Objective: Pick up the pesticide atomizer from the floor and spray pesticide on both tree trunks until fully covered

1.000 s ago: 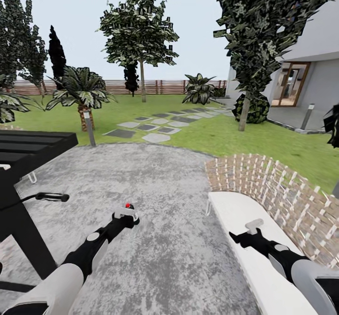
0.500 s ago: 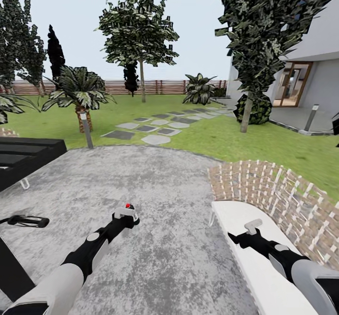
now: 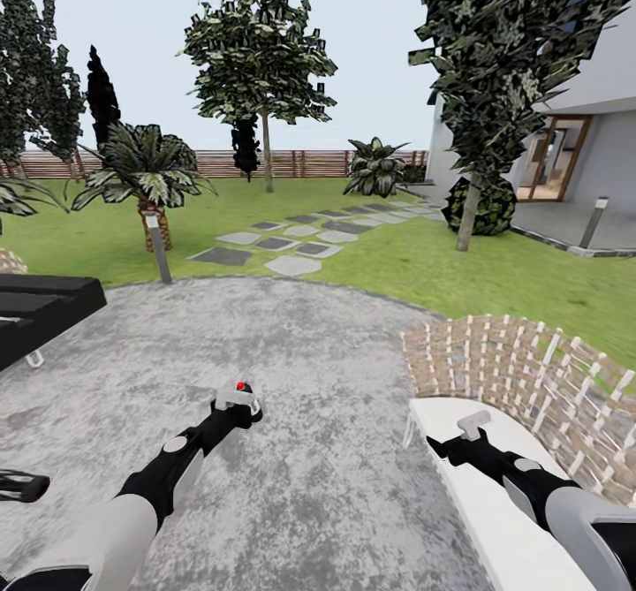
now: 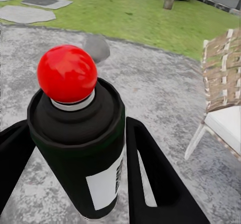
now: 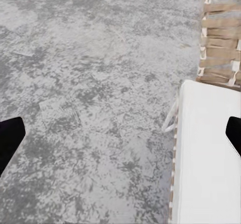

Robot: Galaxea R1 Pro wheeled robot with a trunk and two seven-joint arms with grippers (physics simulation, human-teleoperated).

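Nearest the head camera, left gripper (image 3: 237,401) is clamped on the atomizer (image 4: 80,148), a black can with red ball top and white label, held upright between both fingers (image 4: 150,179) above grey paving (image 3: 291,352). Right gripper (image 3: 473,423) is spread wide with nothing in it, over a white bench (image 3: 495,503) backed by woven slats. Beyond the paving: bollard lamp (image 3: 157,246), palm (image 3: 146,171), stepping stones (image 3: 291,242) on lawn. Further out, two trees, near trunk (image 3: 466,215) right, far trunk (image 3: 266,154) before the fence (image 3: 309,162).
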